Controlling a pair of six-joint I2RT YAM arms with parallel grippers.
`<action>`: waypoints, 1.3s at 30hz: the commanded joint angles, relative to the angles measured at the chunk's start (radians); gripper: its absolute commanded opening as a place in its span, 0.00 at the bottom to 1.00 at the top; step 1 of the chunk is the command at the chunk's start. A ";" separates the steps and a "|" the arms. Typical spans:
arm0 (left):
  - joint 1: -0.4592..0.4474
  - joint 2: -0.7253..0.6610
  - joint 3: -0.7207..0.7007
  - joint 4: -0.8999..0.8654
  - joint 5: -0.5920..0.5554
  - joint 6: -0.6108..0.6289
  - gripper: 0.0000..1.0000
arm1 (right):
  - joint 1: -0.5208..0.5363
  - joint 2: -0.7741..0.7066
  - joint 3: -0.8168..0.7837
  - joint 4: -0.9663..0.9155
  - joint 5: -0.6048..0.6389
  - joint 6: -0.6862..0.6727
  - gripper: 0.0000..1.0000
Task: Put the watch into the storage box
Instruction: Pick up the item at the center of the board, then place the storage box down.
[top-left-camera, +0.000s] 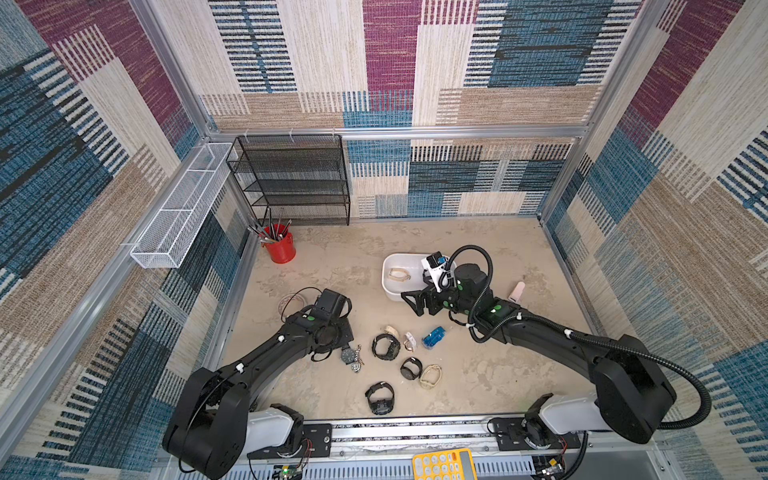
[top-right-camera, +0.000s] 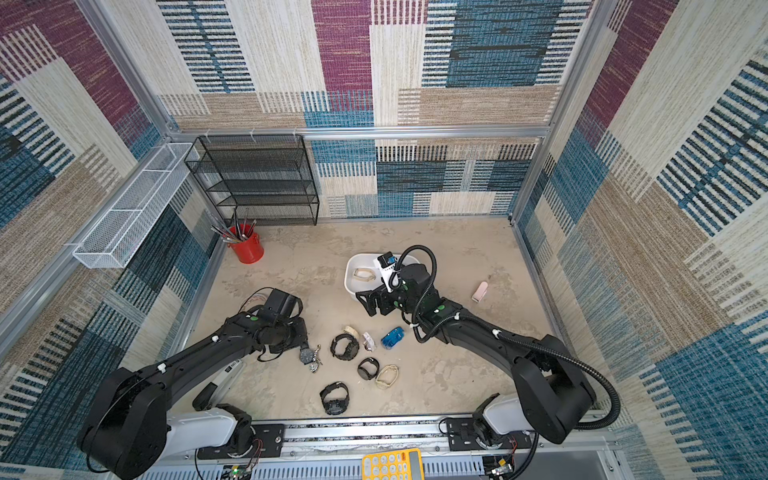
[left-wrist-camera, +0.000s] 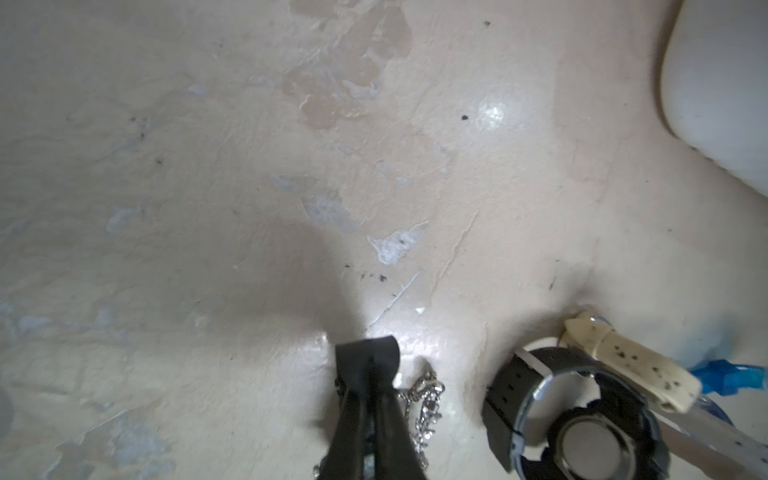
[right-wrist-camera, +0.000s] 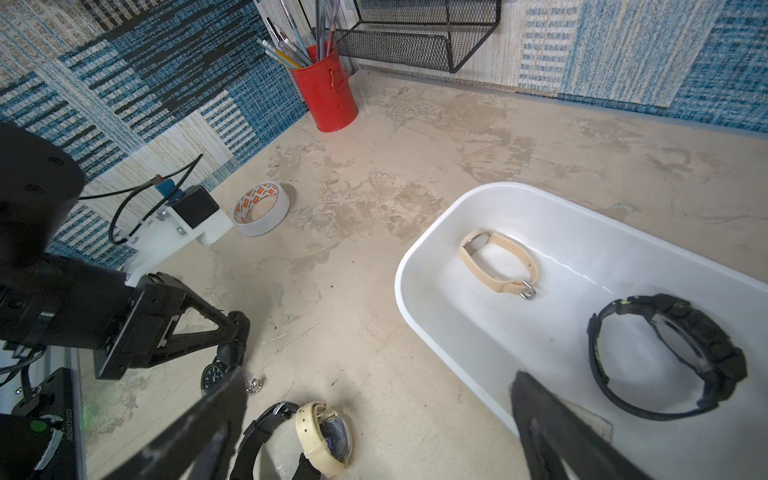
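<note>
A dark-dial watch with a black strap lies left of several loose watches. My left gripper is down on it. Its fingers are pressed together on the strap, and the right wrist view shows its fingertips on it, above the dial. In both top views the wrist hides the grip. The white storage box holds a beige strap and a black watch. My right gripper hangs open and empty over the box's near rim.
Loose watches lie mid-table: black ones, a cream one, a blue one and a beige one. A red pen cup, a black mesh rack and a tape roll stand back left. A pink object lies right.
</note>
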 joint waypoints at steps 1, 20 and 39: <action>0.001 -0.014 0.028 0.023 0.021 0.022 0.05 | 0.003 -0.014 -0.009 0.055 -0.055 0.009 1.00; 0.001 -0.031 0.223 0.097 0.129 0.137 0.07 | 0.009 -0.040 -0.060 0.070 -0.079 0.034 1.00; -0.033 0.196 0.438 0.247 0.239 0.151 0.09 | 0.010 -0.023 -0.015 -0.033 0.137 0.155 1.00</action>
